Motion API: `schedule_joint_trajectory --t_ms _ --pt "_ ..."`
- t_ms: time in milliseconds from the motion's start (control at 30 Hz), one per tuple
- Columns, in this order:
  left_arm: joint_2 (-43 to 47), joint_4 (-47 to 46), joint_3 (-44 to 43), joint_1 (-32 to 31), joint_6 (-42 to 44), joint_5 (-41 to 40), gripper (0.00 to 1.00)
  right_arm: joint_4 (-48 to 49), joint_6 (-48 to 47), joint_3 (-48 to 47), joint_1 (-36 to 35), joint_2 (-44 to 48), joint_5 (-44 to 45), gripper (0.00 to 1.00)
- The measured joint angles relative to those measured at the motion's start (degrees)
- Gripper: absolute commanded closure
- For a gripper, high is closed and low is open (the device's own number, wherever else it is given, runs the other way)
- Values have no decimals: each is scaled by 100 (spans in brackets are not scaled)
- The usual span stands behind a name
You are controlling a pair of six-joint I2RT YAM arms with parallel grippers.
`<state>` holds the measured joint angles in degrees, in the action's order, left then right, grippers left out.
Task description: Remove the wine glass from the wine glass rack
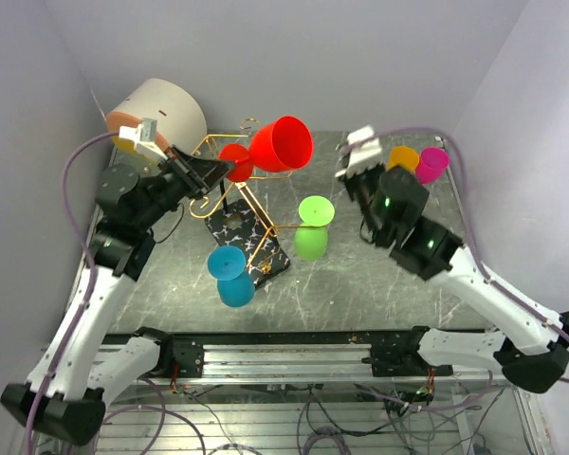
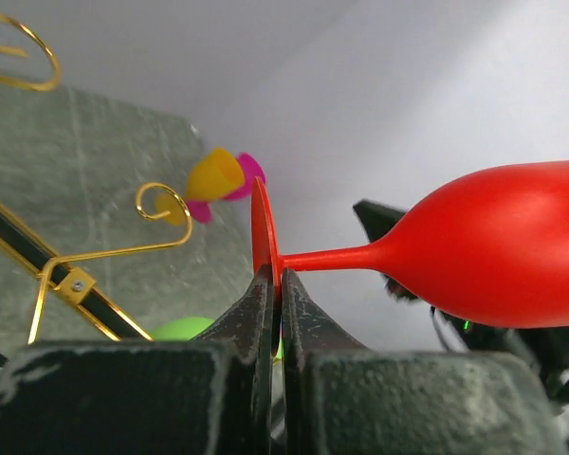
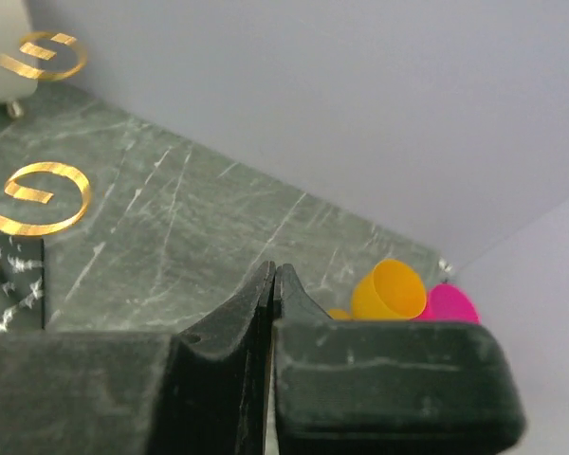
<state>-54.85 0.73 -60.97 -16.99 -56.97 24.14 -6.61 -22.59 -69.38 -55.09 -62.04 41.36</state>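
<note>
Left gripper (image 2: 276, 277): I see it clamped on the red wine glass (image 2: 498, 245) foot — glass sideways beyond its tips.
Right gripper (image 3: 273, 273): pinched closed, empty — raised above the surface (image 3: 171, 237).

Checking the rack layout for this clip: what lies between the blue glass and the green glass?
In the top view, the black veined base of the wine glass rack lies between the blue glass and the green glass.

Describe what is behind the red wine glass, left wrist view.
Part of the dark right arm and the pale wall show; the red wine glass hides the rest of that arm.
</note>
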Motion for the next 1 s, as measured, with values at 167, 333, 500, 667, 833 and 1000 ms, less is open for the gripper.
schedule_joint_trajectory --t_ms 167,333,500,667,833,1000 --pt "750 564 -15 0 739 -632 93 -1364 1488 -1711 1521 -767 -1443 100" --pt "970 992 -26 0 1209 -960 93 -2131 2481 -3211 1884 -1499 -3244 68" --pt "964 1285 2 0 1456 -1088 93 -2234 3088 -3410 1991 -1685 -5064 56" --pt "977 1368 7 0 1589 -1102 93 -2186 3467 -3410 1998 -1685 -6317 57" --pt "1003 1384 7 0 1626 -1102 93 -2079 3630 -3327 2026 -1661 -6780 57" --pt "1034 1384 7 0 1626 -1097 93 -2020 3716 -3193 2037 -1609 -6966 59"
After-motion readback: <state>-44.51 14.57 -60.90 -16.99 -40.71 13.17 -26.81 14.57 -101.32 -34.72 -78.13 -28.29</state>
